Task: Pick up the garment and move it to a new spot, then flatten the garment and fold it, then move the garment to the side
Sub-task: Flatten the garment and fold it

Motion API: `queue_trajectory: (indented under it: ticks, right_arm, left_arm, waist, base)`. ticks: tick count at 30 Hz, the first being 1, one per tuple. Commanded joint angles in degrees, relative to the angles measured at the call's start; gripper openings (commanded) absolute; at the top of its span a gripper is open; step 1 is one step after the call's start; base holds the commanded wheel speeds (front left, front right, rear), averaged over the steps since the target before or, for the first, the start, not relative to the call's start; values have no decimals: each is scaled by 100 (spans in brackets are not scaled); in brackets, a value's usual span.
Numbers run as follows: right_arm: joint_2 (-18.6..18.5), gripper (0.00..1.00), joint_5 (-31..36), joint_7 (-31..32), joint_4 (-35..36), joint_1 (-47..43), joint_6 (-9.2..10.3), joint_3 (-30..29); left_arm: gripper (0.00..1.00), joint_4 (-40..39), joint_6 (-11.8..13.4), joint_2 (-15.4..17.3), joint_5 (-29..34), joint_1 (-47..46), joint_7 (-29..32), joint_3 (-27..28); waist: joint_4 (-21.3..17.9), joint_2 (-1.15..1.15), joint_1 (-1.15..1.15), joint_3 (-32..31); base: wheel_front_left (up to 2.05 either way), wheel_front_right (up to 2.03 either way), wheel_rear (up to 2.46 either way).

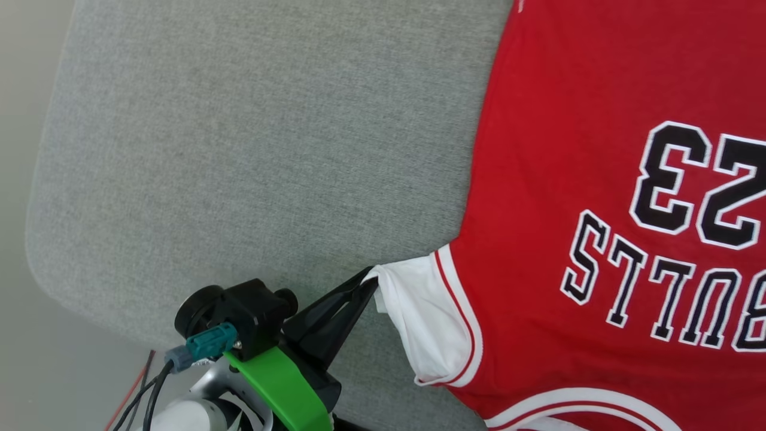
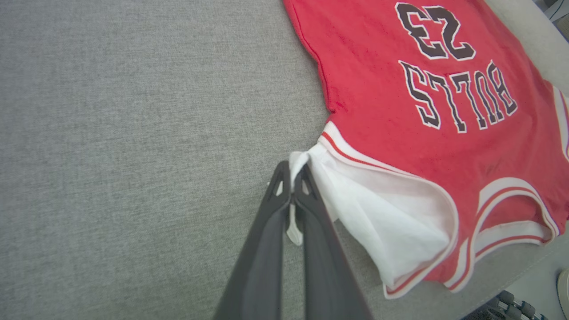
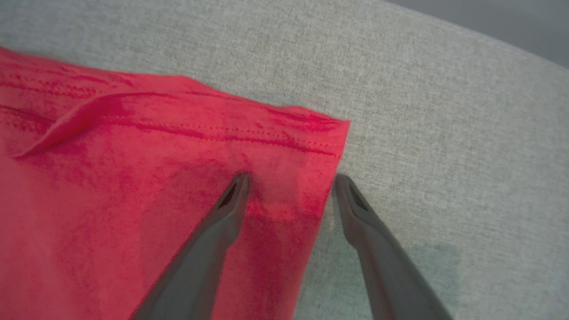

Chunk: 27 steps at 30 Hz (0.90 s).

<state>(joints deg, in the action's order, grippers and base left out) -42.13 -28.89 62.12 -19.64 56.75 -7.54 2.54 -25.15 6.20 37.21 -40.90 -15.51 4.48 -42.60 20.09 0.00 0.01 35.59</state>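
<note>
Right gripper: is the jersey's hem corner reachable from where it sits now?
Probably yes. The right gripper is open, its fingers straddling the side edge of the jersey just short of the hem corner, with nothing in the way.

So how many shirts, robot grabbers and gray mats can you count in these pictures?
Red shirt: 1
Grippers: 2 (left gripper shut on the white sleeve; right gripper open at the shirt's edge)
Gray padded surface: 1
Total: 4
</note>
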Motion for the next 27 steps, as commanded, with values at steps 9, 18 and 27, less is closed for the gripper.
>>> queue_trajectory:
  ticks: [9, 18, 27]
  right_arm:
    - [-265, 0, -319, 282, -371, -334, 5, 582]
    - [-289, 0, -346, -25, -467, -516, 5, 592]
    - [-187, 0, -280, -481, -821, -1144, 5, 515]
  left_arm:
    - [0, 197, -113, -132, -58, -116, -184, -2]
    - [0, 282, -77, -79, -73, -119, -217, 57]
    - [0, 311, 81, 73, 16, -77, -110, 80]
  waist:
    - [344, 0, -1, 246]
    - [210, 0, -1, -19]
    - [-209, 0, -1, -776]
  base:
    - [0, 0, 0]
    - [0, 0, 0]
    - [0, 0, 0]
